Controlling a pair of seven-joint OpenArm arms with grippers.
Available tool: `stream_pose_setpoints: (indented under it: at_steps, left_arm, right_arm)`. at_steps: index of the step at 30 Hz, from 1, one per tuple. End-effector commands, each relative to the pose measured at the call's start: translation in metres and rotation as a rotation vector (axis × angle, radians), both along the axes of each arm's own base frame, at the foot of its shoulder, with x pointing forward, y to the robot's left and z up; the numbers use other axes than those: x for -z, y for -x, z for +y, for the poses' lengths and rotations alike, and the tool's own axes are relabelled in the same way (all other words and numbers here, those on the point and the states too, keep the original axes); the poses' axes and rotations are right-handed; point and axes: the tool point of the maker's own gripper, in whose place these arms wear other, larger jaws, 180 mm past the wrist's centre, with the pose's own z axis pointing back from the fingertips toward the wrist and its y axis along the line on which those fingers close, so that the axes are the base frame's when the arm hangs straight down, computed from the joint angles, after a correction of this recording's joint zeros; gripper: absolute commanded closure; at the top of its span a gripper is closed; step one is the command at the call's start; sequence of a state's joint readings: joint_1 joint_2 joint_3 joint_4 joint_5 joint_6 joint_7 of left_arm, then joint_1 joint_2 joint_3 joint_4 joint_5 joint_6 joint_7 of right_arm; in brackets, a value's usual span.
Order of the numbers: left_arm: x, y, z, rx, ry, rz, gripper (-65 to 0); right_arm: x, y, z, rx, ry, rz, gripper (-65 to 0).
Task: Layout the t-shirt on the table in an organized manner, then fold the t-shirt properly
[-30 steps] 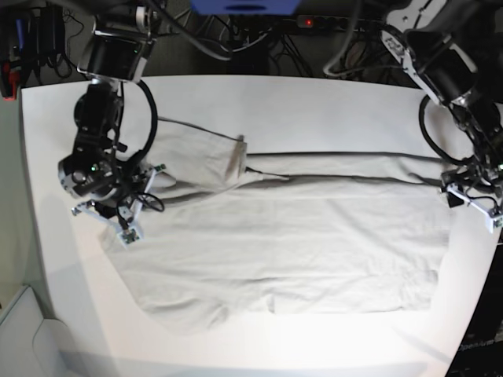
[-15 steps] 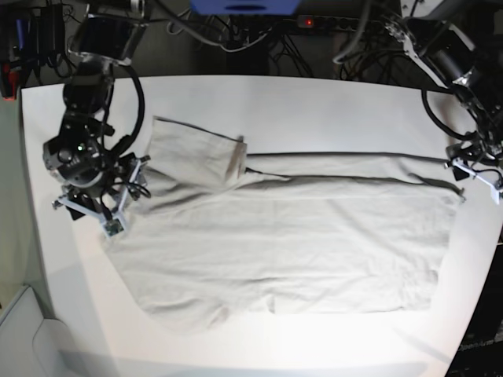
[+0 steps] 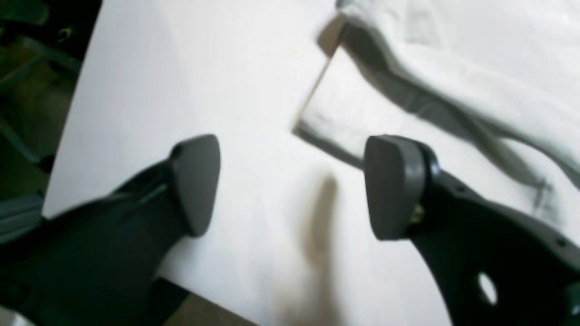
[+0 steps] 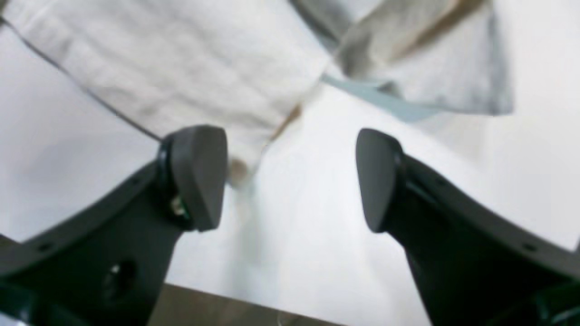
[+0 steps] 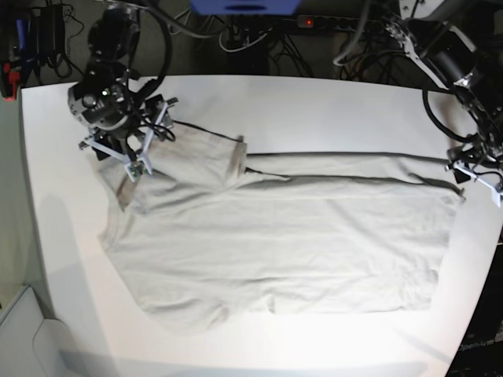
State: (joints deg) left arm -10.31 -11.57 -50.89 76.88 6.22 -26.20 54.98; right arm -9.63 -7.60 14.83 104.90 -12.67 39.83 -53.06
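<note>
The light grey-beige t-shirt (image 5: 291, 243) lies spread flat across the white table (image 5: 314, 102), with one sleeve (image 5: 204, 153) folded over at the far left. My right gripper (image 5: 110, 157) hovers open above the shirt's left edge beside that sleeve. In the right wrist view the gripper (image 4: 287, 176) has a corner of the shirt and bare table (image 4: 317, 235) between its fingers, and the shirt (image 4: 181, 59) lies just beyond the tips. My left gripper (image 5: 475, 179) is open at the shirt's right end. Its wrist view shows the gripper (image 3: 294, 185) empty, beside a shirt corner (image 3: 335, 122).
Cables and a power strip (image 5: 314, 23) run behind the table's far edge. The table's edge and the floor (image 3: 204, 312) show just under the left gripper, and the table's edge (image 4: 217, 303) also shows under the right one. A pale bin (image 5: 16, 330) stands off the front left corner.
My right gripper has opened, let go of the shirt's left edge, and moved back toward the far-left sleeve. The left gripper has shifted slightly and stays open.
</note>
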Motion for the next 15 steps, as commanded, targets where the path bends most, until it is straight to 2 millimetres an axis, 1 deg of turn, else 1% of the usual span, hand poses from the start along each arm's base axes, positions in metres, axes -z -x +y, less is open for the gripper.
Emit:
stream_pose_setpoints:
  at_steps: [1, 4, 8, 10, 11, 13, 14, 15]
  left_arm:
    - [-0.018, -0.009, 0.009, 0.002, -0.037, -0.045, -48.1]
    - [-0.018, -0.009, 0.009, 0.002, -0.037, -0.045, -48.1]
    - [-0.017, -0.008, 0.009, 0.002, -0.036, -0.043, -48.1]
    - [-0.017, -0.008, 0.009, 0.002, -0.036, -0.043, -48.1]
    - [-0.016, -0.007, 0.009, 0.002, -0.036, -0.038, -48.1]
    - [-0.013, -0.003, 0.008, 0.003, -0.035, -0.029, -48.0]
    - [-0.012, -0.002, 0.008, 0.003, -0.035, -0.026, -48.0]
    - [-0.011, -0.001, 0.008, 0.003, -0.035, -0.024, -48.0]
  right_arm:
    - [0.000, -0.001, 0.004, -0.007, -0.016, -0.008, -45.2]
    - [0.016, 0.006, 0.007, -0.010, -0.033, 0.041, -45.1]
    - [0.028, 0.012, 0.011, -0.012, -0.049, 0.081, -45.0]
    - [0.031, 0.014, 0.013, -0.014, -0.054, 0.091, -44.5]
    - [0.032, 0.014, 0.013, -0.014, -0.054, 0.092, -43.3]
    - [0.033, 0.014, 0.015, -0.018, -0.063, 0.094, -38.5]
    - [0.032, 0.013, 0.016, -0.018, -0.074, 0.090, -34.8]
    - [0.031, 0.012, 0.018, -0.018, -0.089, 0.084, -29.3]
